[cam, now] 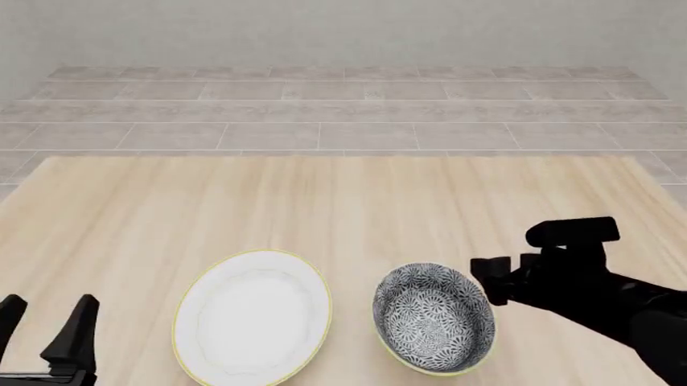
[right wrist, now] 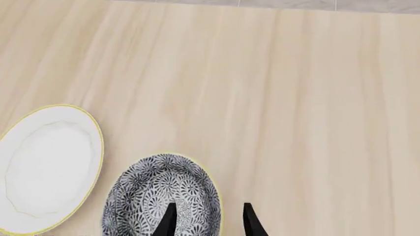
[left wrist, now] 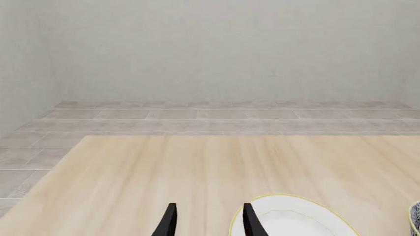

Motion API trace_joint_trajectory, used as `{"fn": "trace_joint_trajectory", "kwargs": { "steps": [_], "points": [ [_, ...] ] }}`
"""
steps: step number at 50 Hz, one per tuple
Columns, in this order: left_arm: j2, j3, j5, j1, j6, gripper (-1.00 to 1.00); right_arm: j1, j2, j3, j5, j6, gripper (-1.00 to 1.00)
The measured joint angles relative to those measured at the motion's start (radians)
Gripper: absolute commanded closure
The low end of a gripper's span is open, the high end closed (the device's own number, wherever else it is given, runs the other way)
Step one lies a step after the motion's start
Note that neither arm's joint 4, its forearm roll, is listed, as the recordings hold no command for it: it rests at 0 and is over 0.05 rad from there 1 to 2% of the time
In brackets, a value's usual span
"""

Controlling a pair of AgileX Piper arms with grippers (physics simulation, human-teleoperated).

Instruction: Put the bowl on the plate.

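The bowl (cam: pixel 435 328) is sitting upright on the pale wooden worktop (cam: pixel 343 209), near the front edge and a little right of centre in the front view, its dark floral inside facing up. The plate (cam: pixel 253 317) is lying flat just beside it to the left, with a narrow strip of bare wood between the two, so they are not touching.

The right claw (cam: pixel 491 283) is reaching in from the right and hovering at the bowl's right rim. In the right wrist view its two dark fingers (right wrist: pixel 168 222) are standing apart, one over the patterned inside and the other outside the yellowish rim; whether either finger is actually touching the rim is hard to judge from these angles. The bowl is not lifted.

The left claw (cam: pixel 45 326) is hanging at the front left corner, well apart from the bowl and left of the plate, its fingers spread with nothing between them. In the left wrist view the plate's yellow edge (left wrist: pixel 295 219) is showing just beside one fingertip (left wrist: pixel 252 221).

Beyond the worktop a grey tiled floor (cam: pixel 343 112) is running to a plain wall.
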Motion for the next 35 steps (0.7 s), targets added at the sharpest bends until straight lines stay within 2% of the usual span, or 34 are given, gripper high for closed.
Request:
{"fn": "trace_joint_trajectory", "kwargs": {
  "steps": [35],
  "points": [
    [0.000,0.000,0.000,0.000,0.000,-1.00,0.005,0.005,0.096,-0.066,0.055,-1.00]
  ]
}}
